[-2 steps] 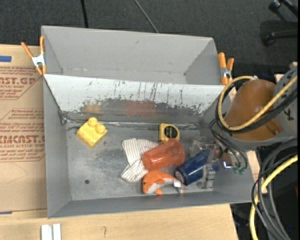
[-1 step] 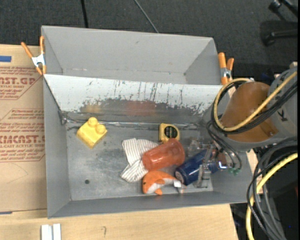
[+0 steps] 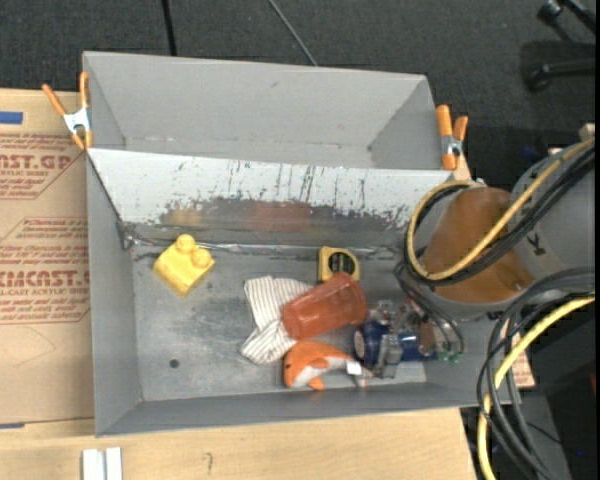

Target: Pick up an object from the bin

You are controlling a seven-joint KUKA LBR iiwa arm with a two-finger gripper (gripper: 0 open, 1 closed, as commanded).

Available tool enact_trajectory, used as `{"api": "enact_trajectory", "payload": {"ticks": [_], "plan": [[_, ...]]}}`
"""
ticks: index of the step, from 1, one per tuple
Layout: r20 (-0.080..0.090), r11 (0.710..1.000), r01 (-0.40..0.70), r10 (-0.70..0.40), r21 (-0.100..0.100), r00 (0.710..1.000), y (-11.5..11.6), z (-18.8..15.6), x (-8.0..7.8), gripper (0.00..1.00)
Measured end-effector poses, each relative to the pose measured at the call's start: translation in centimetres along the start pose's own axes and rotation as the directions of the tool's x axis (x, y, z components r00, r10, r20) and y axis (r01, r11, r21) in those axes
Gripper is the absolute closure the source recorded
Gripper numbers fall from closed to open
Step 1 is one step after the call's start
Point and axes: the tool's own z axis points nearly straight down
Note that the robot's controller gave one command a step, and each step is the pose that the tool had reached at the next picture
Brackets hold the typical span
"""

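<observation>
- The gripper (image 3: 382, 351) sits low in the bin's (image 3: 113, 298) right corner by the front wall; the arm comes in from the view's right under its orange cover (image 3: 470, 253).
- Whether the gripper is spread wide or closed you cannot tell; its tip is lost in dark clutter, so log no grasp.
- Nearest thing: an orange-and-white toy (image 3: 313, 365); it lies on the floor along the front wall, just beside the gripper on the view's left; its long axis runs left-right, one end towards the gripper.
- A red-orange cup (image 3: 323, 306) lies on its side just behind the toy, partly on a white cloth (image 3: 263, 318); also near.
- The yellow block (image 3: 183, 264) is well apart, far left; a small yellow round thing (image 3: 338, 263) sits by the back slope.
- Judgement: the toy lies leftward of the tip; you likely need a short shift that way, jaws across its narrow width.
</observation>
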Motion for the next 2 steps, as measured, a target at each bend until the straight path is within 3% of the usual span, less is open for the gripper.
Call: {"api": "enact_trajectory", "payload": {"ticks": [2], "plan": [[0.0, 1.0, 0.0, 0.0, 0.0, 1.0, -0.01, 0.0, 0.0, 1.0]]}}
